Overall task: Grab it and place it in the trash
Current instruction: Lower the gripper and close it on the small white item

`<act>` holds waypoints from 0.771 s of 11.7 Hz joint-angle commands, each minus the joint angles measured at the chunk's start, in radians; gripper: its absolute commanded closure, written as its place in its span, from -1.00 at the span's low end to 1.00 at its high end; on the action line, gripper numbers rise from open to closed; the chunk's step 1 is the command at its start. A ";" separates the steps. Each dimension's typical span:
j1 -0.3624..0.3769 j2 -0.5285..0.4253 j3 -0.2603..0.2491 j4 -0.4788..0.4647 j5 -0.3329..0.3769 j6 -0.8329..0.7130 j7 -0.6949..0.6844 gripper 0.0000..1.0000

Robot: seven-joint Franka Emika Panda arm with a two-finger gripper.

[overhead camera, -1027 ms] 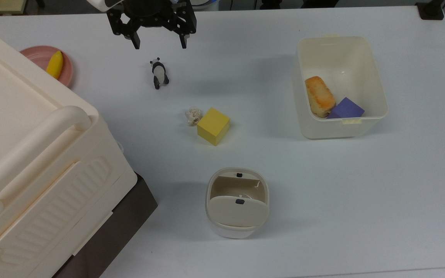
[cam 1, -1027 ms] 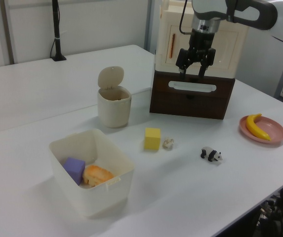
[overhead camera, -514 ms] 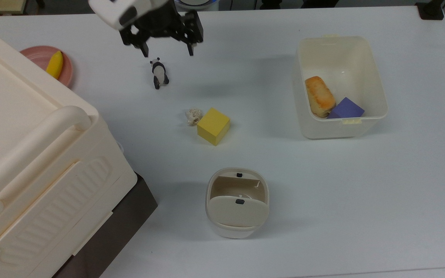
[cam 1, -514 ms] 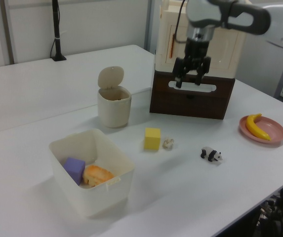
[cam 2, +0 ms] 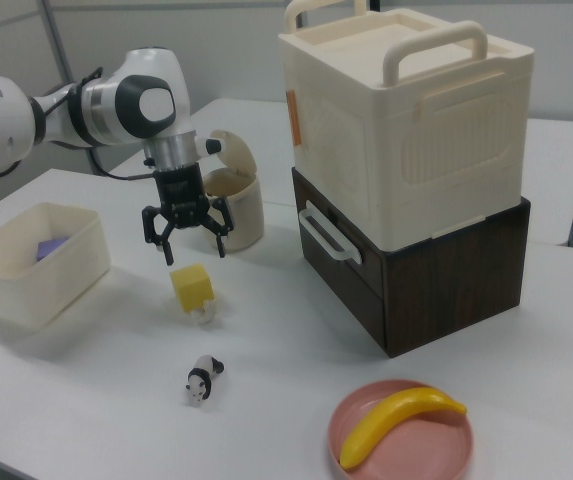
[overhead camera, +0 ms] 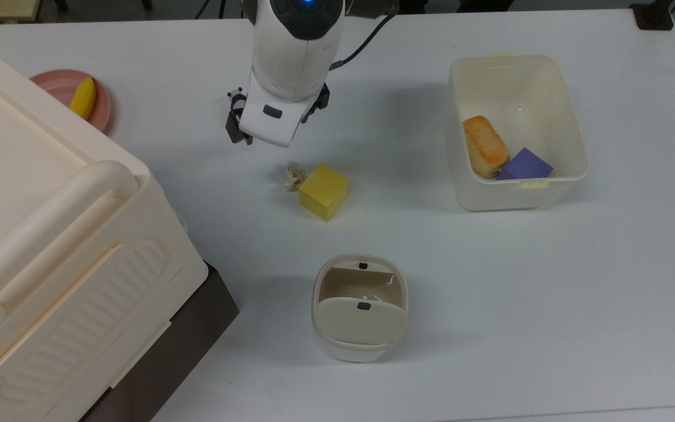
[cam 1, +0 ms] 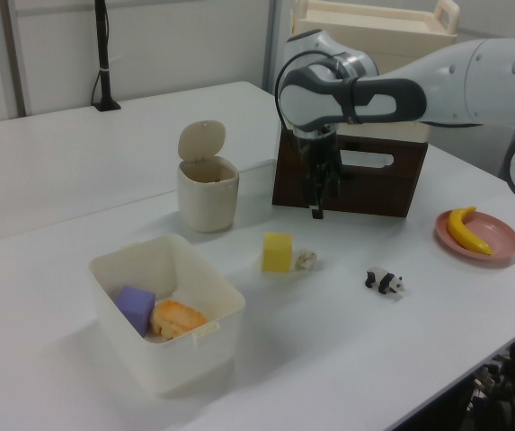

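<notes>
Your open black two-finger gripper has swung toward the small off-white crumpled paper wad; descend next.

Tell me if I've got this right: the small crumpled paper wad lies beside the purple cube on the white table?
Not quite. In the top view the small crumpled paper wad lies beside the yellow cube on the white table; the purple cube sits inside the cream tub.
</notes>
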 commanded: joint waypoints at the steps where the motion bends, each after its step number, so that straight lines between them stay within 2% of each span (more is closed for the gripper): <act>1: 0.003 -0.009 0.025 -0.107 -0.072 0.129 -0.097 -1.00; 4: 0.007 -0.009 0.031 -0.255 -0.047 0.371 0.088 -1.00; 5: 0.012 -0.009 0.033 -0.305 -0.047 0.437 0.107 -1.00; 9: 0.014 -0.004 0.033 -0.308 -0.049 0.461 0.098 -1.00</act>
